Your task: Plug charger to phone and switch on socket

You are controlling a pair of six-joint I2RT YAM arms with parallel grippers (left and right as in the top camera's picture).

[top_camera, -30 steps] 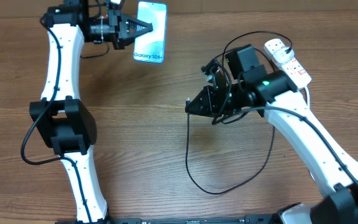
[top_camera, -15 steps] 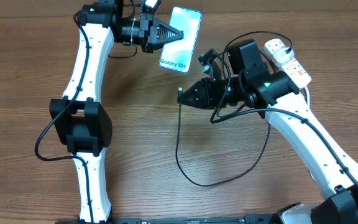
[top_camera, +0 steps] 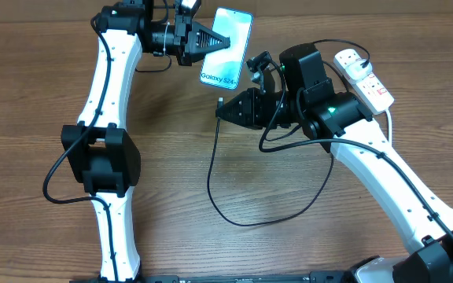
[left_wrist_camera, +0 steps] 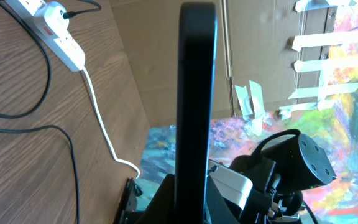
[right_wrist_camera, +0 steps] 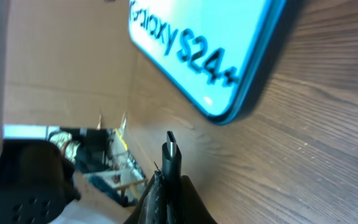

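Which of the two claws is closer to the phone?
Left. The left gripper is shut on the phone, holding it. The right gripper, shut on the charger near its tip, sits just short of the phone's bottom edge, not touching.

Pale-blue phone (top_camera: pixel 226 47); charger (top_camera: pixel 208 177) seemingly black

In the right wrist view the phone (right_wrist_camera: pixel 229 31) runs off the top edge, leaving one corner and part of its lettering, and the right gripper (right_wrist_camera: pixel 166 193) pinching the charger (right_wrist_camera: pixel 171 149) is a dark blur. The left wrist sees the phone edge-on, its screen hidden. Overhead, the switches on the socket (top_camera: pixel 366 76) near the far right corner of the tabletop (top_camera: pixel 289 251) are too small to read.
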